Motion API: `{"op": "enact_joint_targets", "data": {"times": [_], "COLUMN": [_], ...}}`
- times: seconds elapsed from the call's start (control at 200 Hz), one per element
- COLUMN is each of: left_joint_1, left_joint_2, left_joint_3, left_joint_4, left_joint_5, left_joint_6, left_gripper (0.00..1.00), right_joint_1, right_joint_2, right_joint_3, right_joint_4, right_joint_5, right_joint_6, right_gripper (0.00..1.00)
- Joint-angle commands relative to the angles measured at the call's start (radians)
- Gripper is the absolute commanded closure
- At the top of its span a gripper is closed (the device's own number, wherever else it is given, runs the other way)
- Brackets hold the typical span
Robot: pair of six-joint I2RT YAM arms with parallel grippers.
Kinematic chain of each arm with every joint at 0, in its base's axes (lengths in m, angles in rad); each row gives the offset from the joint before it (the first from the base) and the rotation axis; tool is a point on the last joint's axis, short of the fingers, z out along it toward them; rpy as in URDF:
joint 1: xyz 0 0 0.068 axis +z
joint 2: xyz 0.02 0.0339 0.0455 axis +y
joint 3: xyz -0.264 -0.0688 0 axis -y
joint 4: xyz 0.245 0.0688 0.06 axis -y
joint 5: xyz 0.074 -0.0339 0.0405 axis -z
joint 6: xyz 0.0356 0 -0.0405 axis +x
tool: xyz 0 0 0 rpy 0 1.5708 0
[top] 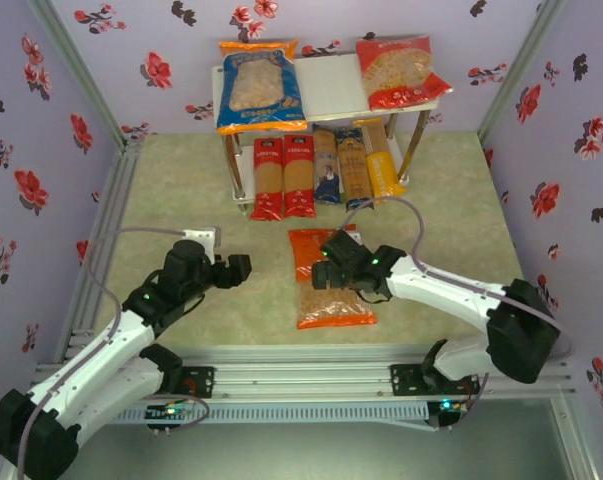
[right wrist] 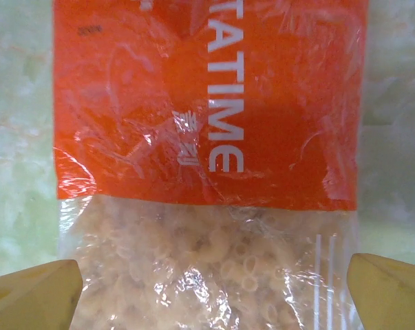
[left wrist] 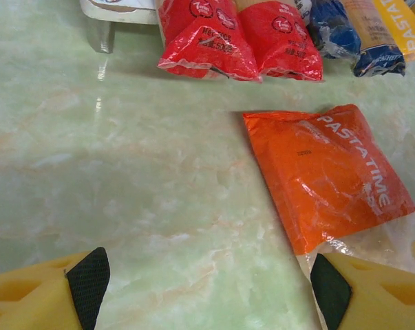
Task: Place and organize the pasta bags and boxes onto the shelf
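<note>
The shelf (top: 331, 85) stands at the far middle of the table (top: 181, 200). On its top board, one bag (top: 260, 88) lies at the left end and a second bag (top: 401, 70) at the right. Beneath that board, five pasta boxes (top: 326, 165) lie side by side, their near ends jutting forward. In front of the shelf a third bag (top: 336, 305) lies flat on the table, with the right gripper (top: 326, 272) over it and the left gripper (top: 243, 270) further left.

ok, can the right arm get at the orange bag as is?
Likely yes: the right gripper hangs open just over the orange bag, jaws spread about its width, and nothing lies on it.
</note>
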Motion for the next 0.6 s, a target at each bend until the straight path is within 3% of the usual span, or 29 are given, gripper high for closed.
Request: {"op": "enact_joint_targets", "data": {"times": [0.0, 0.595], "left_joint_1": [-0.008, -0.004], "left_joint_2": [-0.002, 0.007], "left_joint_3": [-0.027, -0.066], "left_joint_4": [0.047, 0.111], "left_joint_5": [0.016, 0.03], "left_joint_6": [-0.031, -0.036], "left_gripper": [0.19, 0.15], "right_joint_1": [0.01, 0.017], "right_joint_2": [0.06, 0.247], "right_joint_3": [0.041, 0.162], "right_joint_4": [0.001, -0.06], "right_joint_5": [0.048, 0.045], "right_joint_6": [0.057, 0.05], "right_gripper": [0.01, 0.01]}}
